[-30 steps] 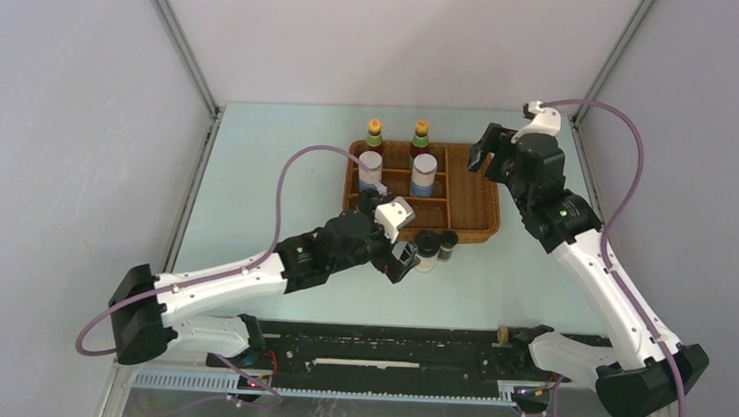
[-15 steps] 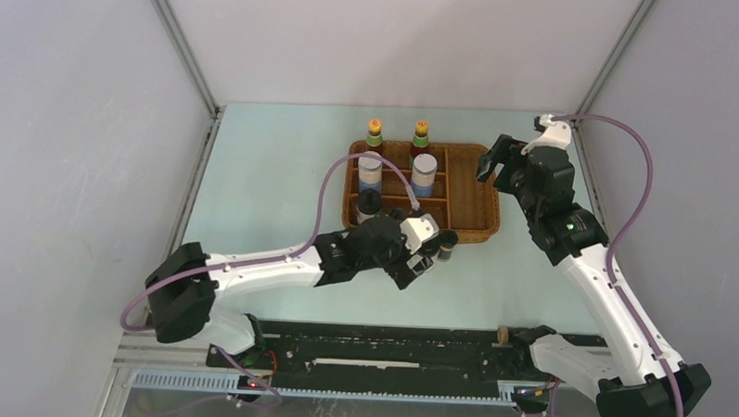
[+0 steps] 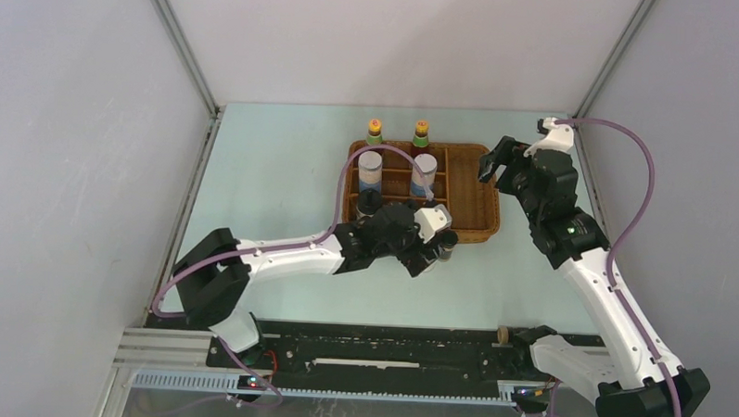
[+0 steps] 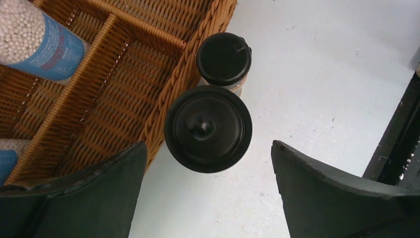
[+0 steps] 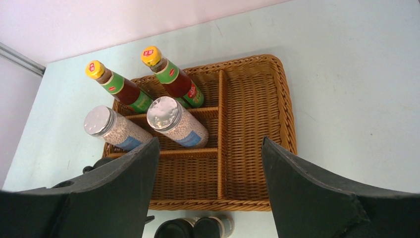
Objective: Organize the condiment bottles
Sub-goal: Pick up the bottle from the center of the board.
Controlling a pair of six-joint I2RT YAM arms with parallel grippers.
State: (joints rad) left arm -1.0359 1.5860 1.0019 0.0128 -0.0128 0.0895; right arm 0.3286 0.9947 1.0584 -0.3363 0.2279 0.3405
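A pale green table sits between grey walls, seen from above. The wicker tray lies toward its far middle. Two yellow-capped sauce bottles stand in the tray's far compartments. Two silver-topped shakers stand in the row just in front of them, and a dark-capped bottle is in the near left compartment. The left gripper hangs low over the table just outside the tray's near rim, with a small black-capped bottle just beside it. The right gripper hovers above the tray's far right corner.

In the left wrist view, a large black-capped bottle stands on the table against the tray's outer wall. The small black-capped bottle is just beyond it, also against the wicker. The left fingers are spread wide on either side of the large cap and do not touch it.

In the right wrist view, the right fingers are spread apart with only air between them, looking down on the tray. The sauce bottles and shakers stand upright in their compartments, and two black caps show at the bottom edge, outside the near rim
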